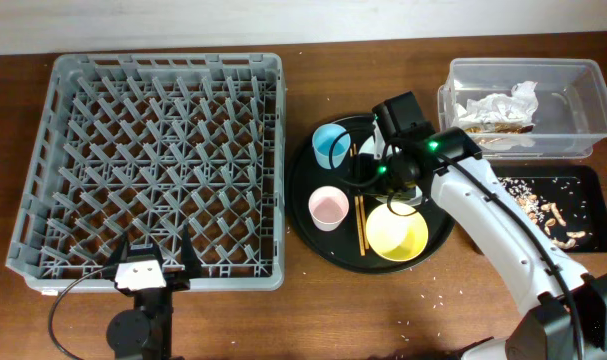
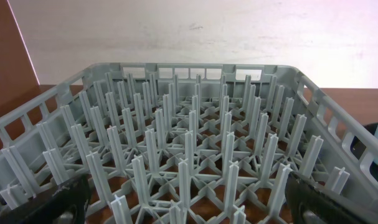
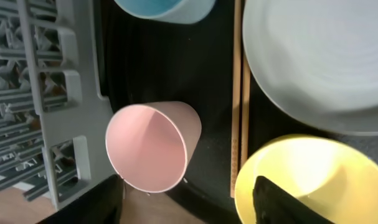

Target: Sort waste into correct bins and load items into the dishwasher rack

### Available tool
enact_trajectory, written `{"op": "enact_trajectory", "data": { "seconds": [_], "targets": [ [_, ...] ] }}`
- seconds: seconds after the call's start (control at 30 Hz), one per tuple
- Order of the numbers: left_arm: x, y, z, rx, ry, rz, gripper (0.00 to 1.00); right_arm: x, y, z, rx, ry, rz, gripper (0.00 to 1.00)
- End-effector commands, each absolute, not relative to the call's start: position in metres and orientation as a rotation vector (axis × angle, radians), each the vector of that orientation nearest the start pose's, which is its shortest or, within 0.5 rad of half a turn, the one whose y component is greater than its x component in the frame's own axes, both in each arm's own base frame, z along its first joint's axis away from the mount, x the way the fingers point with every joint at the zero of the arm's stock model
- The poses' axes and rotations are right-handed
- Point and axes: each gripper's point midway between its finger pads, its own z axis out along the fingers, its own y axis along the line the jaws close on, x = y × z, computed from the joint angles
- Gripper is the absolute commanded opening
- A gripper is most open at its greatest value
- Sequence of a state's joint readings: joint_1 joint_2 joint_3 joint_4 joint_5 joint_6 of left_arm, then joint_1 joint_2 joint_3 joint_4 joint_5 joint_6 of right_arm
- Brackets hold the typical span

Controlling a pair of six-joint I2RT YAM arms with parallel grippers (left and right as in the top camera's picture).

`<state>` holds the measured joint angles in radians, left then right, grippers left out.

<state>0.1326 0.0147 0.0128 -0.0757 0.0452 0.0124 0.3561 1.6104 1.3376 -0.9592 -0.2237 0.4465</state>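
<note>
The grey dishwasher rack (image 1: 163, 62) fills the left side and holds nothing; it also fills the left wrist view (image 2: 189, 124). My left gripper (image 1: 153, 255) is open and empty at the rack's front edge (image 2: 189, 205). On the round black tray (image 1: 303, 200) stand the blue cup (image 1: 332, 144), pink cup (image 1: 328, 207), chopsticks (image 1: 360, 225) and yellow bowl (image 1: 397, 232). The plate (image 1: 366, 148) is mostly hidden under my right gripper (image 1: 375, 172). The right gripper (image 3: 185, 205) is open and empty above the pink cup (image 3: 151, 146), chopsticks (image 3: 238, 112), bowl (image 3: 307, 180) and plate (image 3: 326, 62).
The clear tub (image 1: 583, 75) at the back right holds a crumpled white napkin (image 1: 498, 105) and brown scraps. The shallow black tray (image 1: 593, 195) in front of it holds beige food scraps (image 1: 558, 215) and rice-like crumbs. A few crumbs lie on the table.
</note>
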Motion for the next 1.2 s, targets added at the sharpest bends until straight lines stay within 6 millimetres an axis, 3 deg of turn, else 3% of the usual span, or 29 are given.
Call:
{"op": "enact_trajectory", "data": {
  "seconds": [0.0,0.13,0.27,0.3,0.37,0.4,0.57,0.77,0.9,1.0,1.1,1.17],
  "targets": [
    [0.245,0.026,0.157,-0.053,1.649,0.092,0.99,0.326,0.165,0.143,0.063,2.878,0.497,0.71],
    [0.245,0.026,0.157,-0.053,1.649,0.091,0.99,0.324,0.164,0.142,0.063,2.887,0.494,0.72],
    [0.246,0.012,0.161,0.01,1.632,0.027,0.99,0.324,0.165,0.142,0.062,2.888,0.499,0.73],
    [0.246,0.009,0.174,0.028,1.582,0.017,0.99,0.324,0.164,0.141,0.063,2.888,0.498,0.73],
    [0.239,-0.013,0.228,0.15,1.375,-0.043,0.99,0.323,0.164,0.14,0.063,2.891,0.496,0.74],
    [0.234,-0.018,0.243,0.181,1.329,-0.056,0.99,0.324,0.164,0.14,0.062,2.888,0.498,0.73],
    [0.24,-0.038,0.262,0.259,1.484,-0.178,0.99,0.326,0.165,0.141,0.06,2.877,0.502,0.73],
    [0.286,-0.069,0.308,0.436,1.64,-0.428,0.99,0.333,0.168,0.143,0.054,2.846,0.514,0.72],
    [0.321,-0.075,0.311,0.411,1.855,-0.576,0.99,0.335,0.169,0.135,0.058,2.862,0.508,0.65],
    [0.345,-0.072,0.298,0.342,2.05,-0.611,0.99,0.333,0.17,0.118,0.06,2.917,0.487,0.64],
    [0.359,-0.067,0.289,0.319,2.116,-0.606,0.99,0.327,0.176,0.096,0.044,2.988,0.464,0.61],
    [0.361,-0.068,0.286,0.399,2.101,-0.565,0.99,0.324,0.181,0.083,0.032,3.028,0.455,0.57]
  ]
}}
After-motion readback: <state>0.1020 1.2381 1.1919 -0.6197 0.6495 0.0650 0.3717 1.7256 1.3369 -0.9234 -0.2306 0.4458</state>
